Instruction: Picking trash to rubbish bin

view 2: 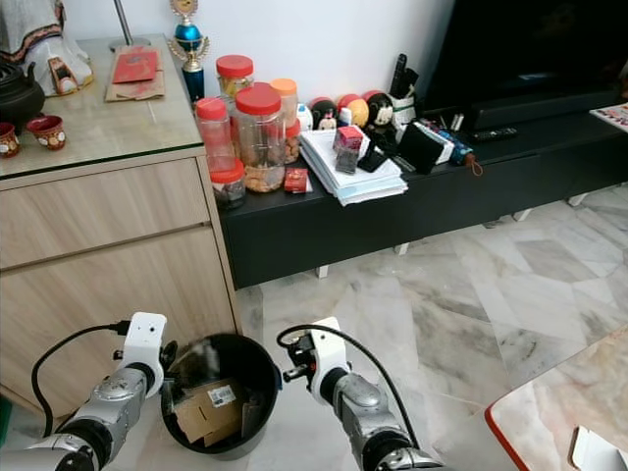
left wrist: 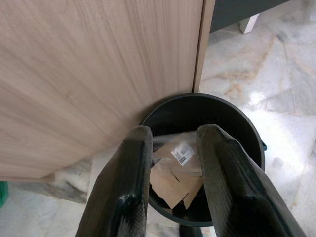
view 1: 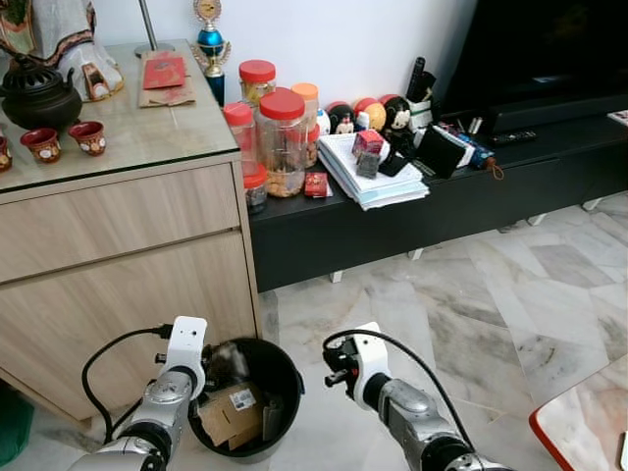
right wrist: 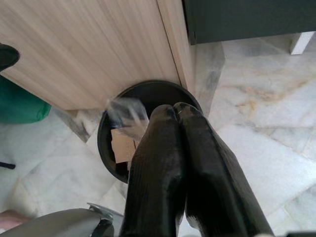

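A black round rubbish bin [view 1: 285,378] stands on the marble floor against the wooden cabinet. Torn brown cardboard with a white label [view 1: 229,412] lies inside it. A blurred piece of clear plastic [view 1: 228,361] is at the bin's mouth, and the right wrist view shows it as clear plastic [right wrist: 126,111] over the rim. My left gripper [left wrist: 175,133] hangs open above the bin with nothing between its fingers, at the bin's left edge [view 1: 208,378]. My right gripper [right wrist: 175,107] is shut and empty, just right of the bin [view 1: 334,371].
The wooden cabinet [view 1: 118,255] rises right behind the bin. A low black TV console [view 1: 461,196] with jars and papers runs to the right. A red-edged tabletop [view 1: 589,417] juts in at the bottom right. Something green [view 1: 12,422] sits at the far left. Bare marble floor [view 1: 471,314] lies between.
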`<state>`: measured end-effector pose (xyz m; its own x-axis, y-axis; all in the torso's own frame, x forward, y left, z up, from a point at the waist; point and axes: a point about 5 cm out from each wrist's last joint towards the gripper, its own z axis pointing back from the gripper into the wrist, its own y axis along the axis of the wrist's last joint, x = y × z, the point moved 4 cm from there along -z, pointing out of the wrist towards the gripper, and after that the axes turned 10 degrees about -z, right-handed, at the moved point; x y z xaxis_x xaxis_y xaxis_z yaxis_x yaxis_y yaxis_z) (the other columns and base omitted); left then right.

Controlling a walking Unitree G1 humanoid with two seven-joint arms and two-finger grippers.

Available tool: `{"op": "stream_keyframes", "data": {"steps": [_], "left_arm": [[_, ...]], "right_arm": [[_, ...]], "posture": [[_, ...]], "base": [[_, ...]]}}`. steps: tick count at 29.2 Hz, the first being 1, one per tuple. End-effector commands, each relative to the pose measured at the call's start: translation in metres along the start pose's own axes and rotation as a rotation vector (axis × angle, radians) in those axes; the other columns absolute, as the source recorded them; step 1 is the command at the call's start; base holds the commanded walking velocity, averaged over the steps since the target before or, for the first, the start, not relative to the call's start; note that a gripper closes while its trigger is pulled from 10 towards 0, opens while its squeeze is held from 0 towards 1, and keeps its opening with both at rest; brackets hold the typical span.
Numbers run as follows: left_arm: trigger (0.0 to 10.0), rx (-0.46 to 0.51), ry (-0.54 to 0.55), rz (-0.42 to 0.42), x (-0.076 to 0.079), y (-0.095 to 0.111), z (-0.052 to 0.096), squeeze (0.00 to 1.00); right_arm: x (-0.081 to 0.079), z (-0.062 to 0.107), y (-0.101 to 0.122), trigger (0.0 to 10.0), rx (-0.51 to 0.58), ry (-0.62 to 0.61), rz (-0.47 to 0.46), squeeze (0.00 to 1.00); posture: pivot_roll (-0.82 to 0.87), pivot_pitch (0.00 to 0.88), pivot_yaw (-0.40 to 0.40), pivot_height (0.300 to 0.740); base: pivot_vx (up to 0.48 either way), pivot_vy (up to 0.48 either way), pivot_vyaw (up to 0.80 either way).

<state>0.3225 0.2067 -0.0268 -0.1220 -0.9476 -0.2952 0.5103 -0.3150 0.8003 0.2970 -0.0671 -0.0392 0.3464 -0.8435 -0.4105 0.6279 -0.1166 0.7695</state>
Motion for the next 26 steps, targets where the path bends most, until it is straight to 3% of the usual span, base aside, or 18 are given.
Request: {"op": "stream_keyframes", "data": {"steps": [1,7,11,15,26], "left_arm": [[10.0,-0.027,-0.014,-0.034,0.002,-0.009,0.002,0.00],[10.0,-0.058,0.014,-0.008,-0.003,-0.022,0.006,0.00],[10.0,-0.155,0.053,-0.001,-0.010,-0.061,0.020,0.00],[10.0,-0.221,0.067,0.017,-0.010,-0.086,0.032,0.00],[10.0,-0.282,0.152,0.057,-0.019,-0.113,0.047,0.00]], "right_arm": [[0.006,0.003,-0.003,10.0,-0.001,-0.029,-0.004,0.00],[0.013,0.006,-0.011,10.0,-0.019,-0.081,0.000,0.00],[0.032,0.018,-0.033,10.0,-0.061,-0.204,-0.011,0.00],[0.045,0.030,-0.052,10.0,-0.112,-0.284,-0.022,0.00],[0.057,0.051,-0.091,10.0,-0.213,-0.387,-0.073,0.00]], "posture": [[0.03,0.056,-0.070,0.740],[0.03,0.056,-0.070,0.740],[0.05,0.055,-0.065,0.740],[0.05,0.054,-0.055,0.740],[0.05,0.036,-0.042,0.740]], "base": [[0.000,0.000,0.00],[0.000,0.000,0.00],[0.000,0.000,0.00],[0.000,0.000,0.00],[0.000,0.000,0.00]]}}
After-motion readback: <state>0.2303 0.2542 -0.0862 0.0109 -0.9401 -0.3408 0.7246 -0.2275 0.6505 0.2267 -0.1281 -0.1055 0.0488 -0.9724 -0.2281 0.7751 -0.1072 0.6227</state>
